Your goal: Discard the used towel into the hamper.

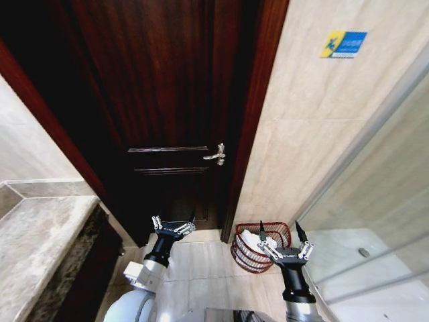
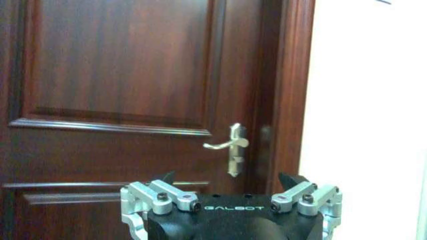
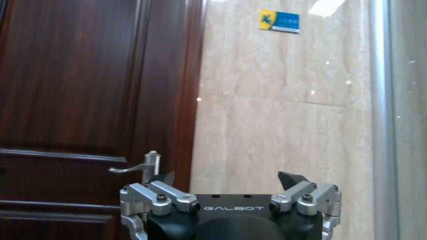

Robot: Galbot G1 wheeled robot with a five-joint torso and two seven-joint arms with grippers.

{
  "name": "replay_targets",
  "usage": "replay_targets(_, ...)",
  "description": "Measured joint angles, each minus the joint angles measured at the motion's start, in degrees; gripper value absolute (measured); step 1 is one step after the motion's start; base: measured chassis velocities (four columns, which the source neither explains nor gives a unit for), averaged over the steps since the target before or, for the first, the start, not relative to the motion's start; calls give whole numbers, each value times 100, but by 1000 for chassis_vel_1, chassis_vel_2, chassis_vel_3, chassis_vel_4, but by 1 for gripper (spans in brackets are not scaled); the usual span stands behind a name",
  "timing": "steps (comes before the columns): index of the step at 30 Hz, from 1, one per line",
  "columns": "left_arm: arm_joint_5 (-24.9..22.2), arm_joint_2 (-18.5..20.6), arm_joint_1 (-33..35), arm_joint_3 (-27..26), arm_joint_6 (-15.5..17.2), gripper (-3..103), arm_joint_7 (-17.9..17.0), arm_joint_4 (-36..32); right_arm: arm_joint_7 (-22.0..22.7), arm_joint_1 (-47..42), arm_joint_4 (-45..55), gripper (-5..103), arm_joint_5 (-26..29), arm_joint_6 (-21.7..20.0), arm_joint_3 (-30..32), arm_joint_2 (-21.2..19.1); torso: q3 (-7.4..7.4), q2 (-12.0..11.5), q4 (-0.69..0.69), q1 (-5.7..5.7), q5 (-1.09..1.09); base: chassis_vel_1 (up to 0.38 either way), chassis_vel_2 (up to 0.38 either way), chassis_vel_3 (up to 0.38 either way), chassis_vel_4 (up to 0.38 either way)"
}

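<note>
Black forearms end in silver-linked claws, left claw (image 1: 173, 227) and right claw (image 1: 282, 239), with black pointed fingertips, each marked GALBOT.

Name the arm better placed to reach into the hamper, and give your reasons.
Probably the right. The right end effector, open and empty, hangs just beside the hamper, which has something white inside. The left end effector, also open, sits farther off, before the door.

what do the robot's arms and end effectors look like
Both match: the left end effector and right end effector have silver metal linkages with dark bolts, black pointed fingertips and a black body lettered GALBOT. The forearms are black; the left arm turns white lower down.
</note>
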Motion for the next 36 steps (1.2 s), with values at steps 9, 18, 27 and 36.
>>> replay_targets(9,0,-4,1,2,0,100,1,0,2,0,1,100,0,0,4,-2,0,0,0,-1,2,-177,-170,174,171)
replay_targets(18,0,1,0,-2,0,100,-1,0,1,0,1,100,0,0,-2,0,0,0,0,0,-2,59,-4,-52,-2)
replay_targets(27,0,0,0,0,0,100,-1,0,1,0,1,100,1,0,0,0,0,1,0,0,2,145,-148,-150,161)
replay_targets(36,0,-1,0,1,0,100,-1,0,1,0,0,100,0,0,0,0,-1,2,2,-3,1,252,-268,-238,265)
